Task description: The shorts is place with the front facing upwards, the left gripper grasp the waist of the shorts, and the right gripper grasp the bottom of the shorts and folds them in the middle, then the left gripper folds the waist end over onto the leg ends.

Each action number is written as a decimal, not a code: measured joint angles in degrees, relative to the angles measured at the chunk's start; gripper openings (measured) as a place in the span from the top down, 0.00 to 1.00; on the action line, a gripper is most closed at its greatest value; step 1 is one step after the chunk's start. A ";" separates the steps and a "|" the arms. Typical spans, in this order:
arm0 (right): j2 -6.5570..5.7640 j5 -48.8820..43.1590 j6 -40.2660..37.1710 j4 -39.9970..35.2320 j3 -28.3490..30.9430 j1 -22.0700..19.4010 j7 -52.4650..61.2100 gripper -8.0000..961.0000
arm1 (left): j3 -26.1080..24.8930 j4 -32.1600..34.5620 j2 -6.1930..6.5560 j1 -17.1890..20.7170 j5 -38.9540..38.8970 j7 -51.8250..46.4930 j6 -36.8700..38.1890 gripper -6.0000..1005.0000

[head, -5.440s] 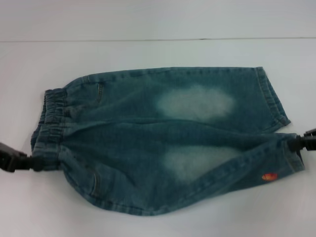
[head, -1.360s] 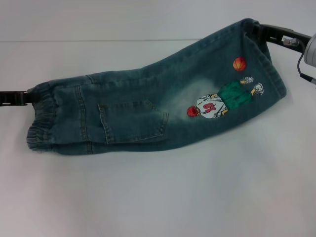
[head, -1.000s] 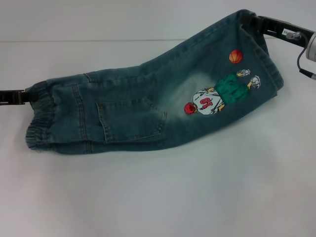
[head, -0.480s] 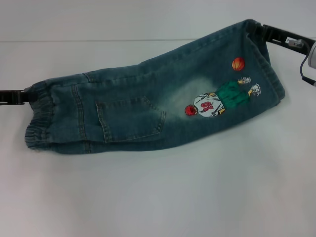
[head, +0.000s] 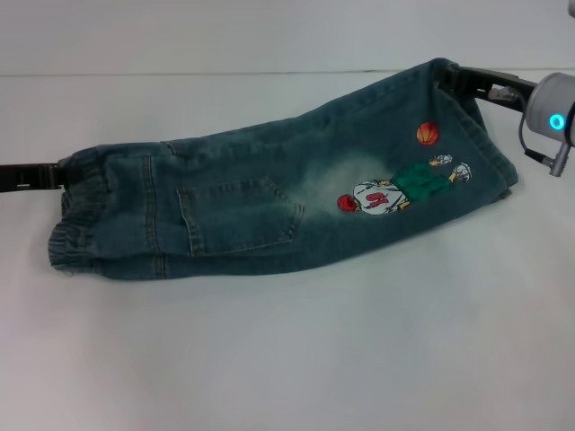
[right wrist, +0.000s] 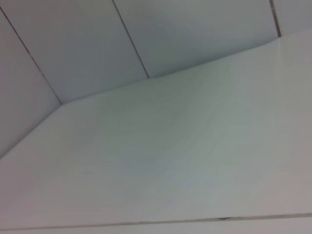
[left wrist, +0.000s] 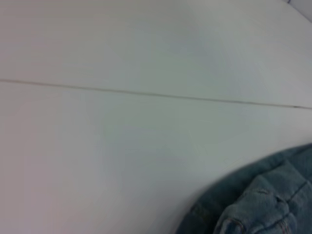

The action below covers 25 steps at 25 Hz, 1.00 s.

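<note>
The shorts (head: pixel 269 202) lie folded lengthwise on the white table (head: pixel 296 359), with the patch pocket and the basketball-player print facing up. At the left end, my left gripper (head: pixel 59 174) is shut on the waist of the shorts (head: pixel 74 215). My right gripper (head: pixel 447 79), at the far right, is shut on the bottom of the shorts (head: pixel 481 135) and holds that corner raised off the table. A bit of denim (left wrist: pixel 263 204) shows in the left wrist view. The right wrist view shows only table and wall.
Bare white table surface stretches in front of the shorts. A wall (head: pixel 269 31) rises behind the table's far edge. The right arm's grey wrist with its blue ring (head: pixel 555 112) stands at the right border.
Since the flat, front-up layout, the near half has been folded over the far half. In the last second the right gripper drifted slightly down and left with the leg end; the left gripper barely moved.
</note>
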 joint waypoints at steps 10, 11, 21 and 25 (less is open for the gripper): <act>0.06 1.89 1.99 0.76 -0.03 0.60 -0.67 0.94 | 0.56 0.20 -0.36 -0.07 -2.79 0.82 -2.32 0.94; 0.06 3.11 1.84 0.73 -0.01 0.38 -1.20 0.94 | 0.61 0.15 -0.32 -0.02 -2.80 0.83 -2.39 0.94; 0.06 7.11 3.73 1.18 -0.04 -0.33 -4.00 0.94 | 0.60 -0.06 -0.40 0.24 -3.16 0.86 -4.68 0.94; 0.06 7.14 4.54 1.30 -0.40 -0.14 -4.02 0.94 | 0.62 -0.65 -0.43 0.04 -3.51 1.08 -5.36 0.94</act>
